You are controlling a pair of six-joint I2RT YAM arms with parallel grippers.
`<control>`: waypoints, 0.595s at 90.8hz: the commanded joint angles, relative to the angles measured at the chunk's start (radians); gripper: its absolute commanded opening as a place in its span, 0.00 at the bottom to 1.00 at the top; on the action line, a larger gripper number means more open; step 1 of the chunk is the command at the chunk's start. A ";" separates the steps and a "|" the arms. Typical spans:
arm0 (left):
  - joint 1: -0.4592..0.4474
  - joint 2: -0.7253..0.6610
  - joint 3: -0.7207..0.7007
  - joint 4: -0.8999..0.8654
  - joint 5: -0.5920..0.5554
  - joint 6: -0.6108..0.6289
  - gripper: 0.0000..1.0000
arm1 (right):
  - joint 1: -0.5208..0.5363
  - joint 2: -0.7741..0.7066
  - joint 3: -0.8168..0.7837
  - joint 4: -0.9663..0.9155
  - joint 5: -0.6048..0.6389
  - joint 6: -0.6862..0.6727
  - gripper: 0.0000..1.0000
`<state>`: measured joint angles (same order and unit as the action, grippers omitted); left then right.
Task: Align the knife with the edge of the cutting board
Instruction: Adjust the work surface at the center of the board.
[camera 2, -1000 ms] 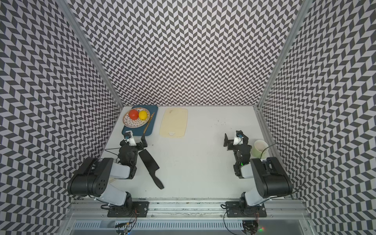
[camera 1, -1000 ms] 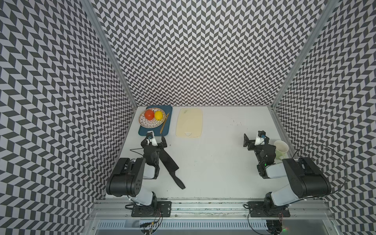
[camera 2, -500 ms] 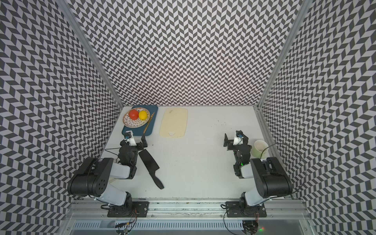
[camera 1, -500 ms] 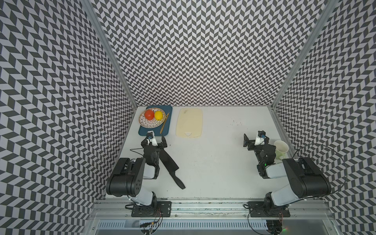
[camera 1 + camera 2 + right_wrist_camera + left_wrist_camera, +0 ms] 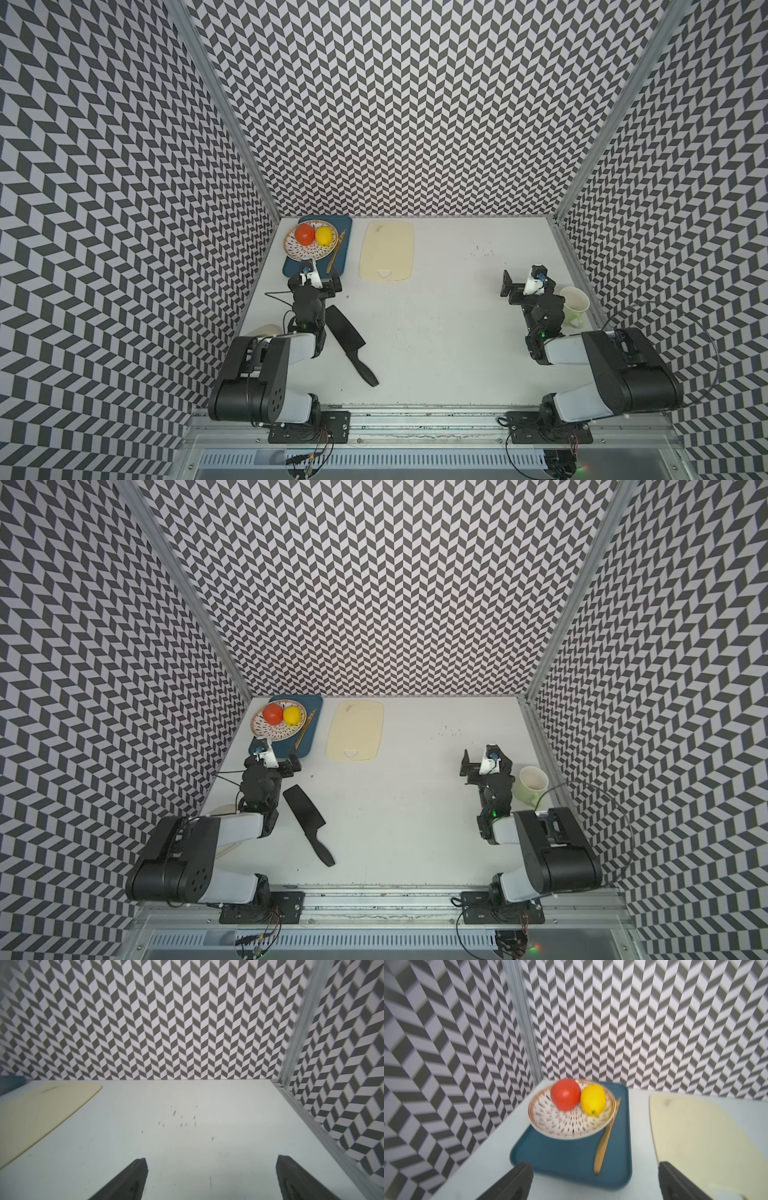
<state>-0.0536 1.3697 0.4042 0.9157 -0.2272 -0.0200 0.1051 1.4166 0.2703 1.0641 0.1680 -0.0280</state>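
both arms have moved a little in the last second, but every object lies as it did. your left gripper (image 5: 594, 1165) has its two dark, wedge-shaped fingers spread wide with nothing between them, at the near end of the tray (image 5: 560, 1157). the right gripper (image 5: 211, 1159) is spread just as wide over bare table (image 5: 187, 1105) and is also empty.

the knife (image 5: 347, 338) lies flat on the matt white table just beside the left arm. it is all black, a broad rectangular blade narrowing into a tapered handle that points toward the near edge. it lies at a slant, well apart from the board (image 5: 386, 249).

the board is a smooth pale-yellow rectangle with rounded corners and a small triangular hole at its near short end, lying beside the dark blue tray. on the tray sit a round patterned dish (image 5: 566, 1124) holding a red fruit (image 5: 565, 1094) and a lemon (image 5: 593, 1099), and a slim wooden blade (image 5: 605, 1138). a pale cup (image 5: 574, 305) stands by the right arm.
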 commanded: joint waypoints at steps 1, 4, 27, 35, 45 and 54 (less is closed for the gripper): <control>-0.005 -0.124 0.118 -0.219 -0.074 0.020 1.00 | 0.040 -0.131 0.125 -0.267 0.164 0.102 1.00; -0.005 -0.142 0.158 -0.269 -0.084 0.036 1.00 | 0.041 -0.165 0.163 -0.364 0.164 0.153 1.00; 0.097 -0.173 0.360 -0.603 -0.240 -0.373 1.00 | 0.038 -0.306 0.251 -0.628 0.050 0.588 1.00; 0.113 -0.193 0.353 -0.611 -0.157 -0.445 1.00 | 0.038 -0.306 0.236 -0.541 -0.082 0.544 1.00; 0.103 -0.182 0.370 -0.621 -0.019 -0.429 1.00 | 0.046 -0.260 0.265 -0.527 -0.197 0.531 1.00; 0.061 -0.109 0.415 -0.668 -0.044 -0.466 1.00 | 0.092 -0.182 0.331 -0.572 -0.239 0.506 1.00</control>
<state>0.0452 1.2064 0.7574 0.3405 -0.3195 -0.4091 0.1570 1.1732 0.5369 0.5213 0.0475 0.4675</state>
